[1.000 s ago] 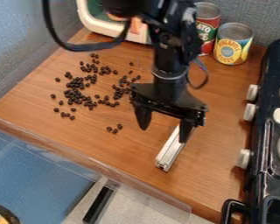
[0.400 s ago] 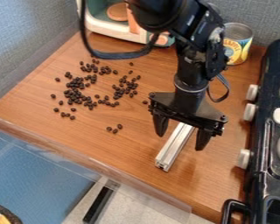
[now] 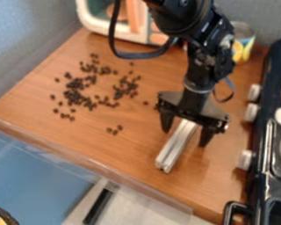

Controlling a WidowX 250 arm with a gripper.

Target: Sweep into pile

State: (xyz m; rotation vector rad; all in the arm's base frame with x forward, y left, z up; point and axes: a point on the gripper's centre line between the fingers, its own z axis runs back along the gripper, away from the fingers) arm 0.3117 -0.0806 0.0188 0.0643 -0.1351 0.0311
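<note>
The gripper [image 3: 184, 139] is hanging right of centre with its fingers spread, the bar [image 3: 175, 147] showing between them, while the beans [image 3: 75, 82] are lying scattered at upper left. A toy oven [image 3: 105, 27] is standing along the top edge, the arm is partly hiding a can [image 3: 243, 48] at upper right, and a stove [image 3: 271, 110] is lining the right edge.

You had the black gripper [image 3: 185, 138] at right of centre over the wooden counter [image 3: 78, 132], its two fingers parted on either side of a pale bar [image 3: 176, 146], with dark beans [image 3: 78, 90] scattered at left and a black stove [image 3: 264, 151] along the right edge.
</note>
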